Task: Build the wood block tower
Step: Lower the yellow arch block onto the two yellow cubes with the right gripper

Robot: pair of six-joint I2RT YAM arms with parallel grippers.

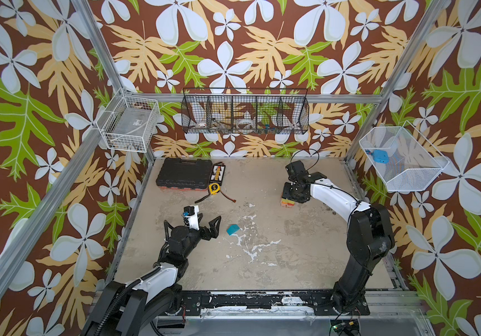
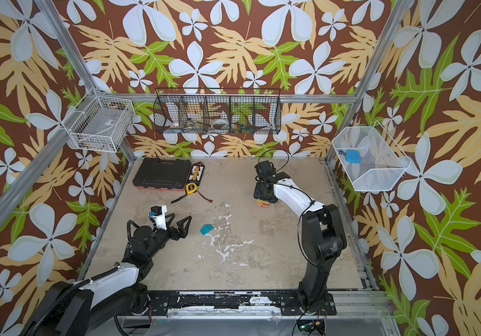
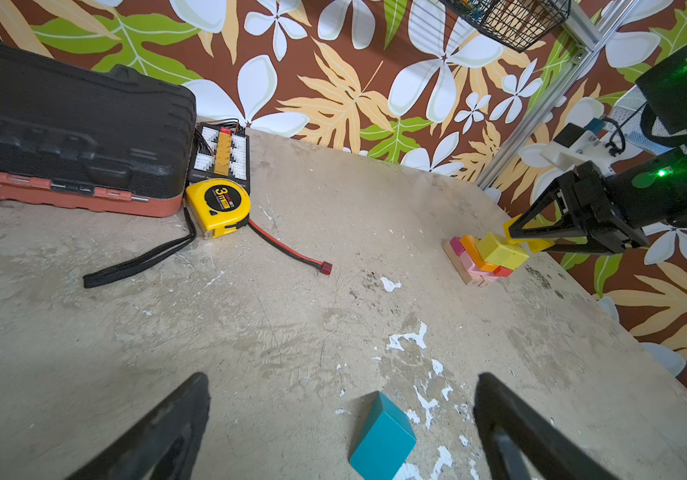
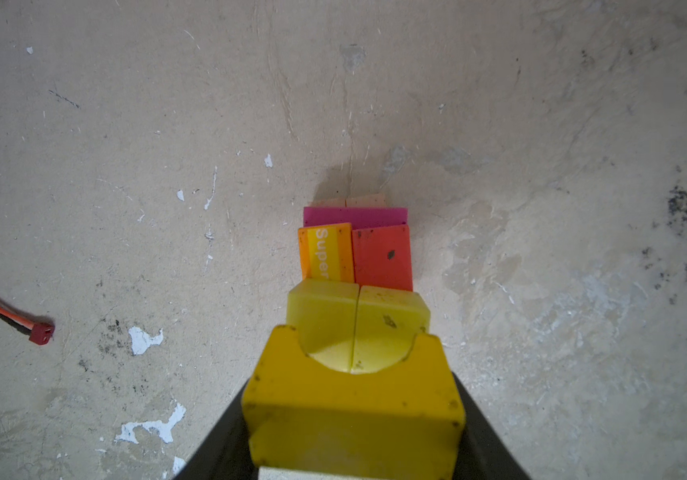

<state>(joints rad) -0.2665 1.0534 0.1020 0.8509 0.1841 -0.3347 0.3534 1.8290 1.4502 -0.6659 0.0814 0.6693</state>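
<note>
Surface [image 1: 262,261]: blotchy; the tower stands toward the back right.
Tower [image 1: 287,202]: tan planks lowest, then pink, orange and red, with a yellow-green pair on top. The wide base likely keeps it steady.
Right jaws: clamped on yellow arch block [image 4: 354,415], cut-out facing the tower's top. Cannot tell if they touch.
Left jaws: wide apart, empty, facing teal block [image 3: 381,436], probably the next piece.

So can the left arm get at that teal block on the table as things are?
Probably yes. The left gripper is open, and the teal block lies alone on the table just ahead of it, with nothing between.
</note>
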